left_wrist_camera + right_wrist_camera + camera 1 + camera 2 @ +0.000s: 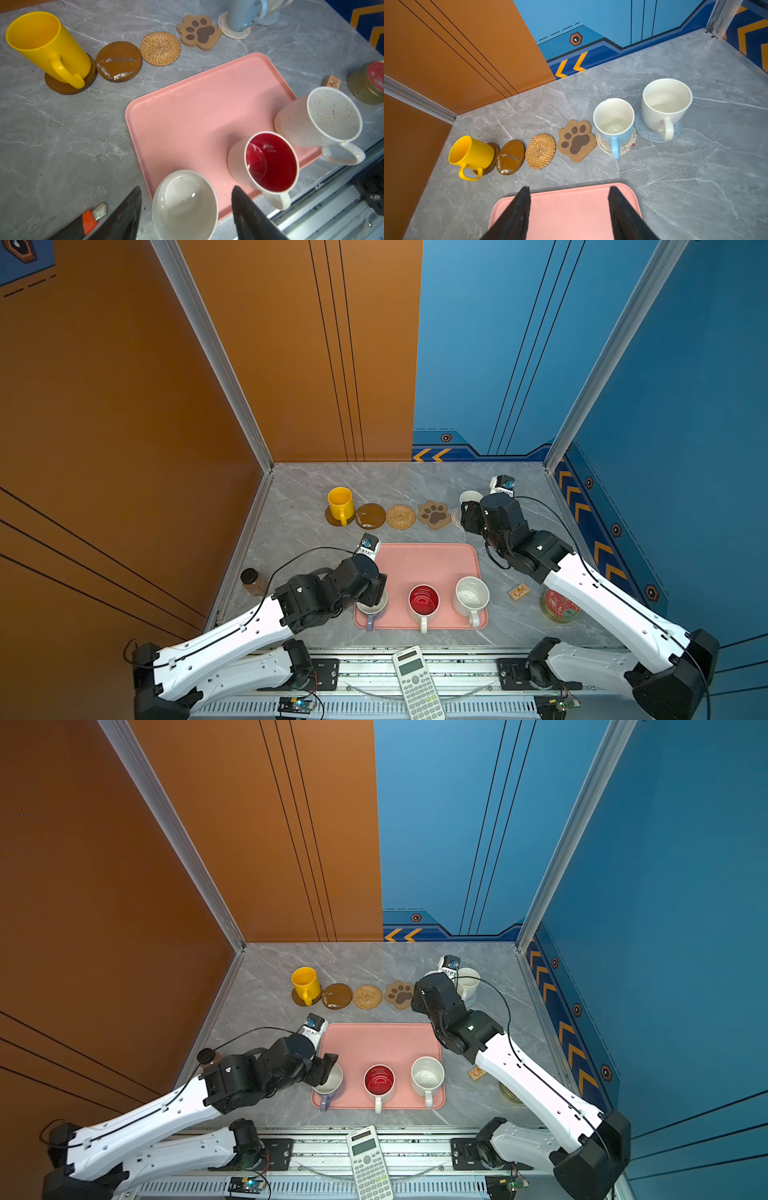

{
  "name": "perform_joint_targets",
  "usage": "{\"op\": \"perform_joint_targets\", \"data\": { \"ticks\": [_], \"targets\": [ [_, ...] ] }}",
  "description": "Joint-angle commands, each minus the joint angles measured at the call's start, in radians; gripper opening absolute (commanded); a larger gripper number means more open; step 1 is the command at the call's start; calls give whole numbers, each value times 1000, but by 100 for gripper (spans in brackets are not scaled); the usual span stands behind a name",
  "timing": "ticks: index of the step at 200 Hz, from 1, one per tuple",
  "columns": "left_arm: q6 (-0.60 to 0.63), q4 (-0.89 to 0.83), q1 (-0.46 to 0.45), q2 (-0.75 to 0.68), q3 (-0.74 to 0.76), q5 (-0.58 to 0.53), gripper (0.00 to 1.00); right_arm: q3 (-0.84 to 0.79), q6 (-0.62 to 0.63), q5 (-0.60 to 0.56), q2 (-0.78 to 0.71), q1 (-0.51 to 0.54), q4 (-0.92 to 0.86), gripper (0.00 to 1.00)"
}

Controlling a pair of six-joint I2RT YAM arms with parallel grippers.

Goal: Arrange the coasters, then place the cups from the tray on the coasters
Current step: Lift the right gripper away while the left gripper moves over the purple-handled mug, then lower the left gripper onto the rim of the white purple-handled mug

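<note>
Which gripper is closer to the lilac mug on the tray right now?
Left. The left gripper has its open jaws above the lilac mug, clear of its rim. The right gripper hangs open by the far right corner of the tray, away from that mug.

- A large flat pink rectangular tray (432,564) lies on the grey marbled tabletop (299,506).
- Three mugs stand along the tray's near edge: a lilac-handled mug (369,620), a white mug with a red inside (423,600) and a speckled white mug (471,597).
- The left gripper (376,596) is over the lilac-handled mug's rim.
- Behind the tray runs a row: a tall yellow mug (340,502) on a dark brown disc coaster (331,519), a scuffed dark brown disc (370,516), a tan woven disc (401,516) and a brown paw-shaped coaster (433,514).
- At the row's right end, the right gripper (466,517) hides most of a white woven round coaster (455,517) and a white-rimmed mug (469,494).
- Right of the tray sit a small patterned box (518,592) and a round red-lidded tin (559,605); left of it stands a dark-lidded brown jar (252,580).
- A white calculator (415,682) lies across the front rail.
</note>
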State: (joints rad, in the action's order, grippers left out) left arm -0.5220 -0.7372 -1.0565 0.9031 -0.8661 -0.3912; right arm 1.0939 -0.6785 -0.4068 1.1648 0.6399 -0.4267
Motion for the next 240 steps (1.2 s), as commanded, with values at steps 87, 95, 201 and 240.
{"op": "perform_joint_targets", "data": {
  "ticks": [87,95,201,240],
  "targets": [
    [-505,-302,-286,87,45,-141,65,-88,-29,61,-25,-119,11,59],
    [-533,-301,-294,93,57,-142,65,-89,-30,66,-22,-121,15,59],
    [-722,-260,-369,211,141,-201,71,-88,-47,145,52,-143,60,59],
    [-708,-164,-363,218,191,-187,70,-83,-51,155,67,-143,61,59]
  ]
}}
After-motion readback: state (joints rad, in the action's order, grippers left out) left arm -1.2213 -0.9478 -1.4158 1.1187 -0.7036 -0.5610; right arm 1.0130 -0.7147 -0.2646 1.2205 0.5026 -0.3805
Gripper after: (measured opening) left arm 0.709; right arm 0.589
